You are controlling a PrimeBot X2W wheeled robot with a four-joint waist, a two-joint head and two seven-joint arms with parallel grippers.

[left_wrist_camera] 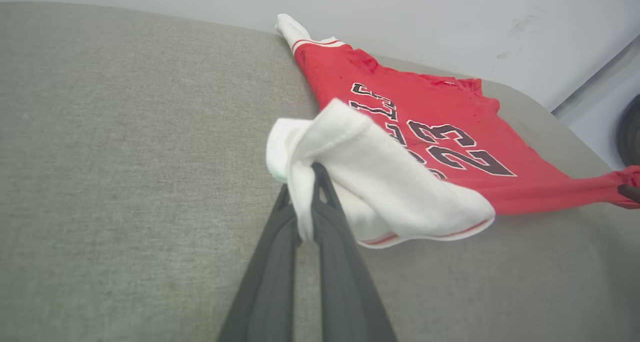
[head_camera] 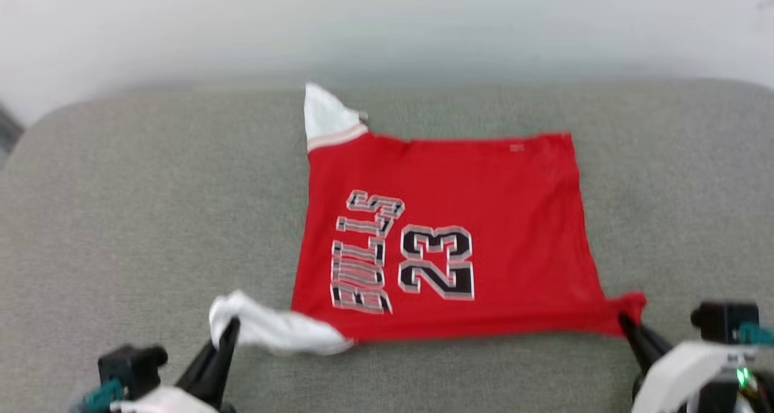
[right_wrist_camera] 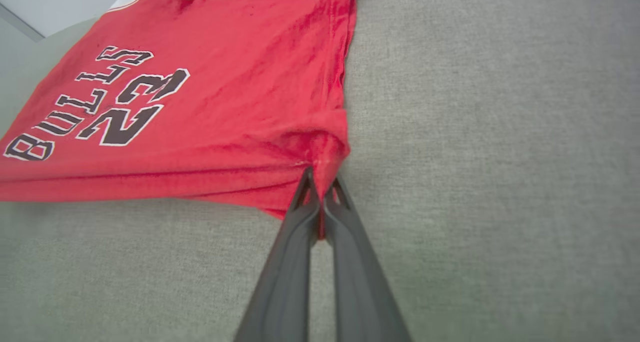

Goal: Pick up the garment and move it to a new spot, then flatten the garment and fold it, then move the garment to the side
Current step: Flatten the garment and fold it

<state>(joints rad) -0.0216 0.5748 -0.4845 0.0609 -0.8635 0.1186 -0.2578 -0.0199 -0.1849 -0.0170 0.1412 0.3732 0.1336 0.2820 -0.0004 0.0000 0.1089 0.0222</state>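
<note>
2 corners pinched, and the garment [head_camera: 447, 219] is stretched between them! The left gripper [head_camera: 228, 333] is clenched on the white sleeve end [head_camera: 275, 328] at the near left, and the right gripper [head_camera: 624, 321] is clamped tight on the red hem corner [head_camera: 632, 304] at the near right. The garment lies lettering up on the grey cushion [head_camera: 121, 219], with its near edge drawn taut in a line between the 2 grips. That looks like the reason for this hold: a lift of the near edge to fold it over onto the body. The red body looks mostly smooth. The far sleeve [head_camera: 323, 113] pokes toward the cushion's back edge, short of the pale wall [head_camera: 387, 20].

Room to move? There is plenty of bare cushion to the left and to the right, a strip in front of the near edge, and less behind. The held sleeve is bunched around the left fingers, so by the look of it that end may want spreading after this fold
</note>
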